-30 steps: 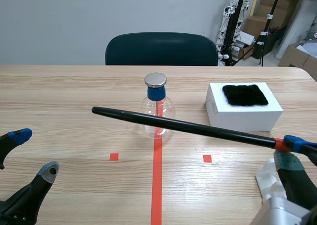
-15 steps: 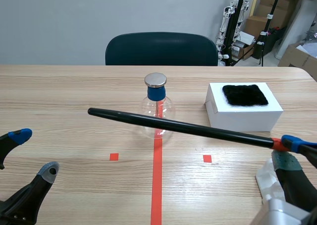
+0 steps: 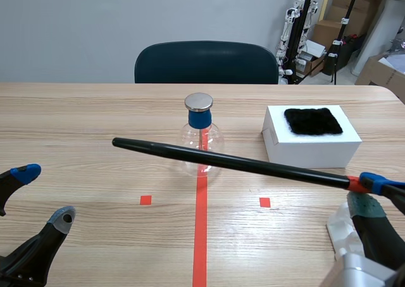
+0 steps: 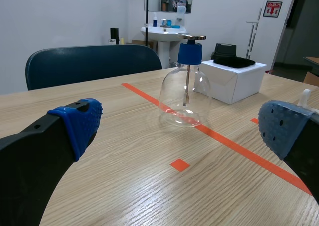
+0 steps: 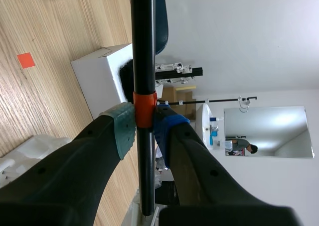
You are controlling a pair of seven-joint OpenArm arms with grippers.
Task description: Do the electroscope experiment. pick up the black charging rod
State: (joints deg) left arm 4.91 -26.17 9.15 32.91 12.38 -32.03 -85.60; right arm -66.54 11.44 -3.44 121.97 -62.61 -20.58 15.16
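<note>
The black charging rod with an orange band near its end hangs above the table, slanting from the lower right toward the left in front of the flask. My right gripper is shut on it at the orange band; in the right wrist view the rod runs straight ahead between the pads. The glass electroscope flask with a blue neck and metal cap stands at the table's middle, and ahead of my left gripper. That gripper is open and empty at the lower left.
A white box with a black fur cloth on top stands right of the flask. A white holder lies under my right gripper. A dark chair stands behind the table.
The rod's free tip has swung slightly left compared with a second ago; since half a second ago nothing has moved. The left arm has kept still.
</note>
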